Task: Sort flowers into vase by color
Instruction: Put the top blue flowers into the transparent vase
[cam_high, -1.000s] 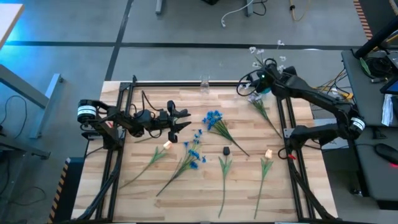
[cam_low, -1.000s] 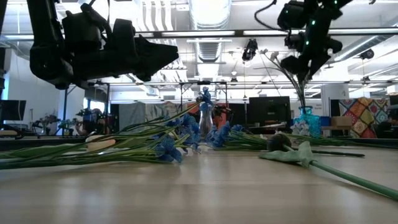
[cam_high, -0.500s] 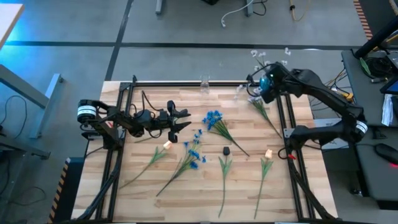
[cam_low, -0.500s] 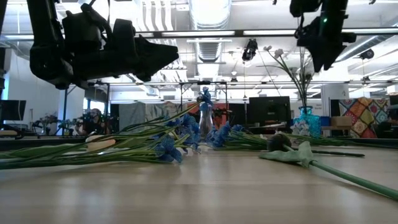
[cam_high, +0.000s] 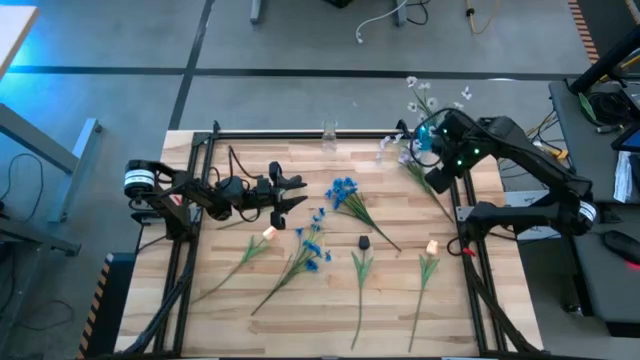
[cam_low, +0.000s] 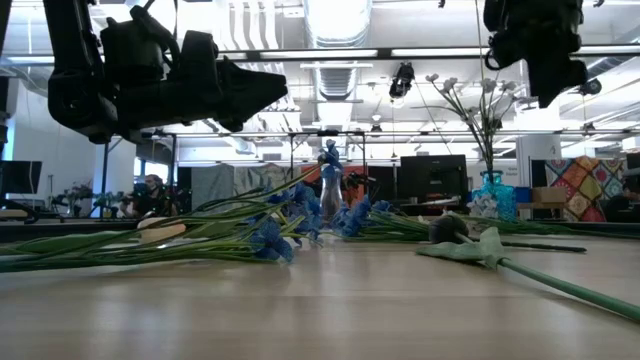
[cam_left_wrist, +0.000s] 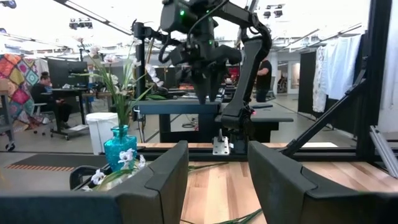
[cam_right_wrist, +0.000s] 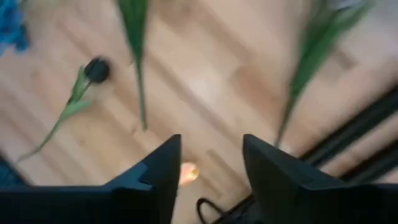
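The right gripper hangs raised above the table's far right corner, its arm bent at the elbow beyond the right edge, fingers apart with nothing between them and pointed down at the wood. Just beside it, at that far right corner, a blue vase stands upright and holds white-blossomed sprigs that rise well above its rim. The left arm reaches in low from the left edge, stretched almost level over the table, and its left gripper hovers near the table's middle with its fingers parted and empty. The remaining flowers lie flat across the wood, among them a blue cluster near the centre, a second blue sprig nearer the front edge, a pale-headed stem toward the left, a dark-headed stem at the centre, and a yellow-orange-headed stem toward the right edge.
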